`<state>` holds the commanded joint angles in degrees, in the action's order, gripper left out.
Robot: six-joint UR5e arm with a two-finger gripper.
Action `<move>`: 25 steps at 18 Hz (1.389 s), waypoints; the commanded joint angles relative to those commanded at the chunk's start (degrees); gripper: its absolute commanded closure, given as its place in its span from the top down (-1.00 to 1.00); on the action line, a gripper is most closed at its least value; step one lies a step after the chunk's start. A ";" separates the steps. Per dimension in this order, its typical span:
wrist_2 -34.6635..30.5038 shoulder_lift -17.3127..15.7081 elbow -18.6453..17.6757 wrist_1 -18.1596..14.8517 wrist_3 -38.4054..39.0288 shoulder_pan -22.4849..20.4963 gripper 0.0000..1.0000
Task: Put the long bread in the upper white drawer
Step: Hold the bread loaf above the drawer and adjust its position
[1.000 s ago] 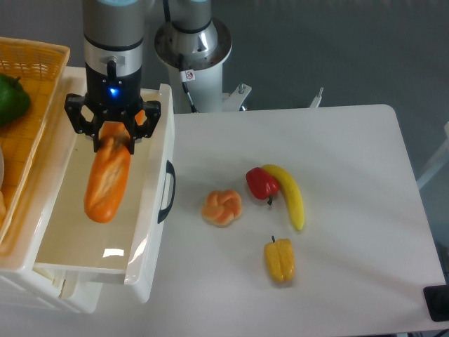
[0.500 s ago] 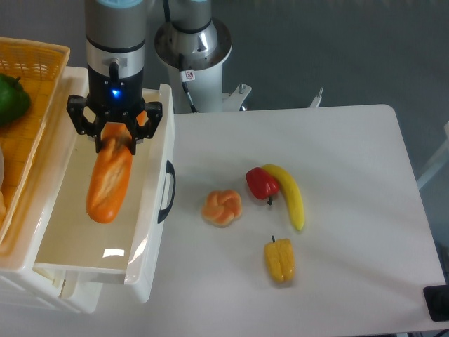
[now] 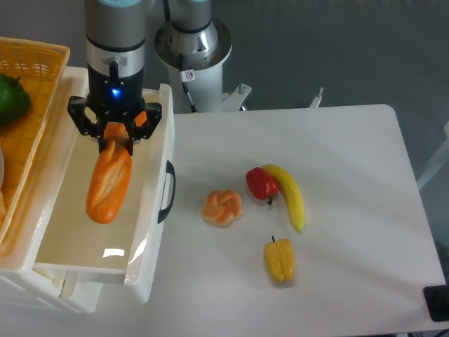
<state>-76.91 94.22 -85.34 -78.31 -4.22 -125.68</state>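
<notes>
- At the far left sits an orange wicker basket [image 3: 28, 84] with something green [image 3: 12, 98] inside it, right up against the picture's edge
- Just beside the basket is the upper white drawer [image 3: 151, 232], pulled open, with tall walls and a dark curved handle [image 3: 168, 191] on the side facing the table
- A smaller white drawer front [image 3: 49, 291] shows beneath it at the bottom left
- The gripper [image 3: 115, 135] hangs over the far end of the open drawer, a blue light glowing on its body, and its two fingers are clamped on the top end of the long bread [image 3: 109, 184]
- The loaf hangs tilted inside the drawer's outline, its lower end pointing toward the near left; I cannot tell whether that end touches the drawer floor
- Behind the drawer stands the robot's grey round base [image 3: 192, 43]
- On the white table [image 3: 351, 140], right of the handle, lies a small round knotted bun [image 3: 222, 207]
- Near the bun is a red pepper [image 3: 261, 183], touching a banana [image 3: 289, 195] that curves down toward the near side
- Below those two, apart from them, lies a yellow pepper [image 3: 279, 260]
- A dark object [image 3: 438, 303] pokes in at the bottom right corner, too cropped to make out
</notes>
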 joint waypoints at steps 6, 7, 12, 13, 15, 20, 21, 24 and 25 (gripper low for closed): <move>-0.26 -0.09 0.00 0.35 -0.18 0.00 -0.39; -0.44 -0.09 0.00 0.35 -0.18 -0.09 -0.32; -0.09 -0.26 -0.09 0.26 -0.18 -0.26 -1.00; 0.09 -0.26 -0.09 0.35 -0.27 -0.26 -1.00; 0.09 -0.18 -0.09 0.26 -0.18 -0.26 -1.00; -0.17 -0.18 -0.44 0.26 0.44 -0.44 -1.00; -0.26 -0.18 -0.35 0.26 0.44 -0.44 -1.00; -0.18 -0.18 -0.53 0.26 0.35 -0.53 -1.00; -0.26 -0.18 -0.35 0.26 0.35 -0.53 -1.00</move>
<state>-77.17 94.04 -85.70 -78.05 -3.87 -126.21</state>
